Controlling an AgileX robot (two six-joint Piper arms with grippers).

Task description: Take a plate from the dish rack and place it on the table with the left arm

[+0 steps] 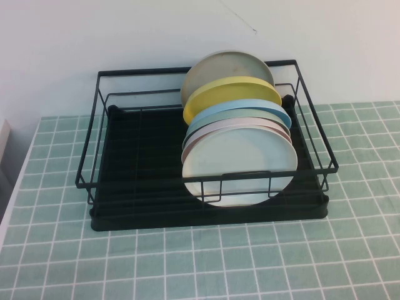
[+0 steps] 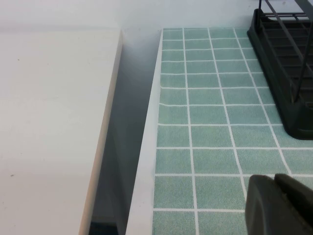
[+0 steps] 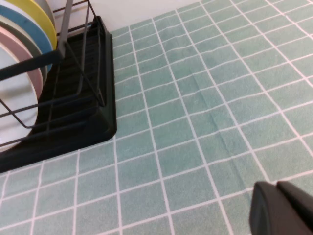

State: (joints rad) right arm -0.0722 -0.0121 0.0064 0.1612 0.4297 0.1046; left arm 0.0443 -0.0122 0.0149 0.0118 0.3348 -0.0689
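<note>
The black wire dish rack [image 1: 144, 72] stands at the back middle of the green-tiled table [image 1: 250, 262]. The pale mint-white plate [image 1: 240, 165] stands on edge at the front of a row of plates in the rack's right half. Neither arm shows in the high view. My left gripper [image 2: 275, 188] is shut and empty, low over the tiles near the table's left edge, with the rack's corner [image 2: 288, 63] ahead of it. My right gripper [image 3: 276, 190] is shut and empty over the tiles to the right of the rack [image 3: 83, 117]; the plate's edge [image 3: 14, 103] shows there.
Behind the mint plate stand a pale pink plate [image 1: 206, 132], a light blue one [image 1: 215, 112], a yellow one [image 1: 219, 94] and a beige one [image 1: 219, 67]. The rack's left half holds nothing. A white counter [image 2: 49, 122] lies beyond a gap at the table's left edge [image 2: 146, 147].
</note>
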